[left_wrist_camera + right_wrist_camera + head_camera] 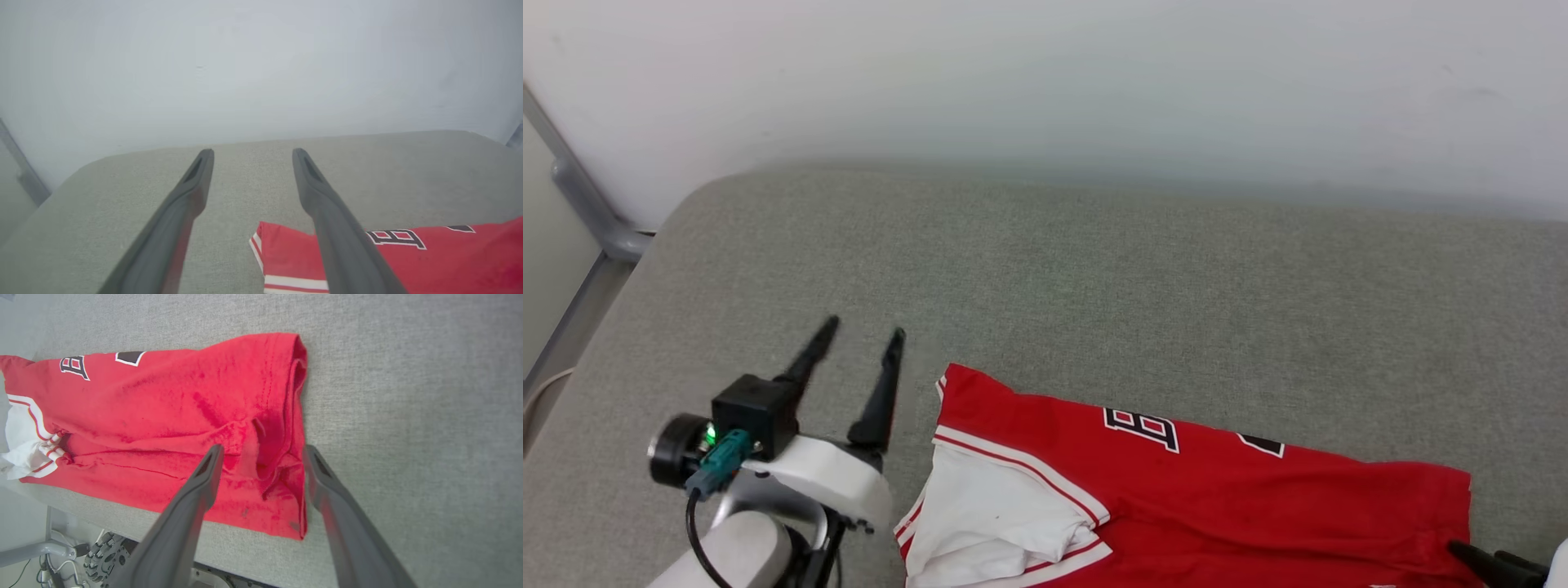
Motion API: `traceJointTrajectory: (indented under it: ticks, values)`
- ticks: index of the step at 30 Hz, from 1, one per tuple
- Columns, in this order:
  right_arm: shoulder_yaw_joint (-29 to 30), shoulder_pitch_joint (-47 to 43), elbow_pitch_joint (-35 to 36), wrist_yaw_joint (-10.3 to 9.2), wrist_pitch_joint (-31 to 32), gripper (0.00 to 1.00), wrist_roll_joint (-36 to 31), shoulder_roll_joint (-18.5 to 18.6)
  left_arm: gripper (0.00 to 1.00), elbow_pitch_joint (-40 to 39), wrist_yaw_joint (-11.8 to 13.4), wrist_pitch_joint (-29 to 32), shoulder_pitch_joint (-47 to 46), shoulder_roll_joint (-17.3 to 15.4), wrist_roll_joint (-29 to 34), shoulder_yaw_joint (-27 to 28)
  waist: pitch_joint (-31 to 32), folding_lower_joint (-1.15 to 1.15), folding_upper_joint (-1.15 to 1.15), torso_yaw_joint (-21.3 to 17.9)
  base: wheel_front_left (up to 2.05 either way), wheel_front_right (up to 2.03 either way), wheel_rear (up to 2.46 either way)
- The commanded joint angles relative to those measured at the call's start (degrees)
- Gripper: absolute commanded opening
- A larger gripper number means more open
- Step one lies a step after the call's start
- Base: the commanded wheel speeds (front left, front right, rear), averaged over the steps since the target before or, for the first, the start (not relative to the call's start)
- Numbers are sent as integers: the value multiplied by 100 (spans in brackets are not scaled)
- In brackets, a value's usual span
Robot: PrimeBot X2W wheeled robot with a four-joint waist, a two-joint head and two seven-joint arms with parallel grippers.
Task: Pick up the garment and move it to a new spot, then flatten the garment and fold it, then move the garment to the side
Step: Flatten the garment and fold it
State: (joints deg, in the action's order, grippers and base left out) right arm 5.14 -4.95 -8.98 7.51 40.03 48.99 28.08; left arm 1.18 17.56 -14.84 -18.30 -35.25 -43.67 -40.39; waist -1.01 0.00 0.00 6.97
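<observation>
- The jersey (pixel 1217 506) lies folded lengthwise on the grey desk (pixel 1094 269), near its front edge, with the white sleeve (pixel 988 514) at its left end.
- The left end effector (pixel 863 331) is spread wide over bare desk, just beside the jersey's left corner.
- The right end effector (pixel 263 451) is spread wide above the rumpled hem.

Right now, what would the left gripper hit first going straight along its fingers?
Likely the white wall beyond the grey cushion; the left gripper points left of the red jersey. Depth unclear.
</observation>
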Motion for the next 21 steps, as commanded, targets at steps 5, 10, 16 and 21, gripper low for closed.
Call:
traceJointTrajectory:
  ticks: [5,10,16,21]
  values:
    - [950,344,-115,-5,631,100,-343,-726,100,-673,52,-38,625,595,1941,1299,-292,0,0,119,0,0,0]
    - [1394,558,-351,-5,1051,100,-716,-1041,100,-723,-308,-34,999,988,2507,1826,-458,0,0,231,0,0,0]
    - [1576,669,-545,-5,1521,100,-949,-1419,100,-672,-788,-34,1117,1373,2902,2358,-598,0,0,332,0,0,0]
    - [1518,702,-693,-5,1717,100,-1073,-1760,100,-564,-1277,-34,1173,1731,3220,2790,-684,0,0,375,0,0,0]
